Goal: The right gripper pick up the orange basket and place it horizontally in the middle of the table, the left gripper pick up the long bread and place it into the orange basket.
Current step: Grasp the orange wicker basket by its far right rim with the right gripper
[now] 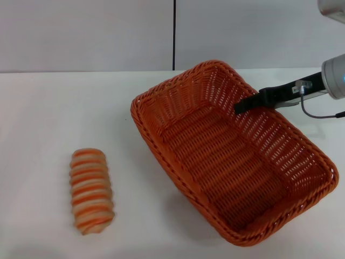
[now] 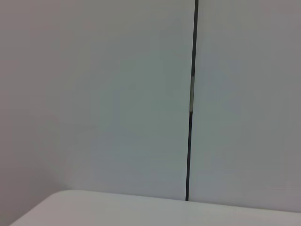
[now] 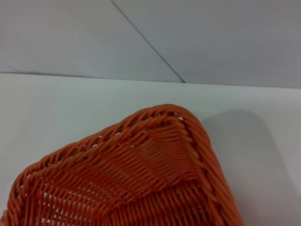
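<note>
Head overview down onto table [image 1: 48,108]; right wrist close on basket [image 3: 141,179].

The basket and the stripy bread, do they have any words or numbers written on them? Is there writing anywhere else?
No readable text anywhere.
The orange basket: plain wicker, no label.
The long bread: only orange and cream stripes.
The table and the wall behind it: blank.
The right gripper, over the basket's far side: a small clear tag on its black arm, nothing readable on it.

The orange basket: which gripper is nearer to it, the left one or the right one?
Right. The right gripper is over the orange basket, at its far long side; the left gripper is not in view.
</note>
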Available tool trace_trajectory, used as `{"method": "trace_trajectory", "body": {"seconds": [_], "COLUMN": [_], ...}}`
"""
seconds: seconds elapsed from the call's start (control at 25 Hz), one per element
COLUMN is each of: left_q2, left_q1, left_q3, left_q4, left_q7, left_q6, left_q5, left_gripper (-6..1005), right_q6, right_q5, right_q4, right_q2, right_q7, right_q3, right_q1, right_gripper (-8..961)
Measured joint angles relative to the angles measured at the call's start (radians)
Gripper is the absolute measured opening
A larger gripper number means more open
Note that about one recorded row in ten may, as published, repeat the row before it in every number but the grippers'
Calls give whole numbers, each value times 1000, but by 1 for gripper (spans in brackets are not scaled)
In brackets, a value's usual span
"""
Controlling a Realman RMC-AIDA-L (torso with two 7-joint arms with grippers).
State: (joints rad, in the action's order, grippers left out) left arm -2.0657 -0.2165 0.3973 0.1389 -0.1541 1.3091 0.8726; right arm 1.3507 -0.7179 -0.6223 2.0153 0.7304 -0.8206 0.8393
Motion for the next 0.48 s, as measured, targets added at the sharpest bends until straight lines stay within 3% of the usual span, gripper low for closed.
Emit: {"method": "trace_trajectory", "body": {"seconds": [0.48], "left_q2": [-1], "left_q1": [-6], "left_q3": [0], "left_q4": [0], "left_q7": [-1], "left_q6": [-21], "left_q5": [-3], "left_gripper": [776], "right_q6": [-34], "right_q5": [2], "right_q4": [23], "right_q2": [8], "right_q7": [-1], "right_q3": [-7], "right_q1": [4], "right_gripper": [525]}}
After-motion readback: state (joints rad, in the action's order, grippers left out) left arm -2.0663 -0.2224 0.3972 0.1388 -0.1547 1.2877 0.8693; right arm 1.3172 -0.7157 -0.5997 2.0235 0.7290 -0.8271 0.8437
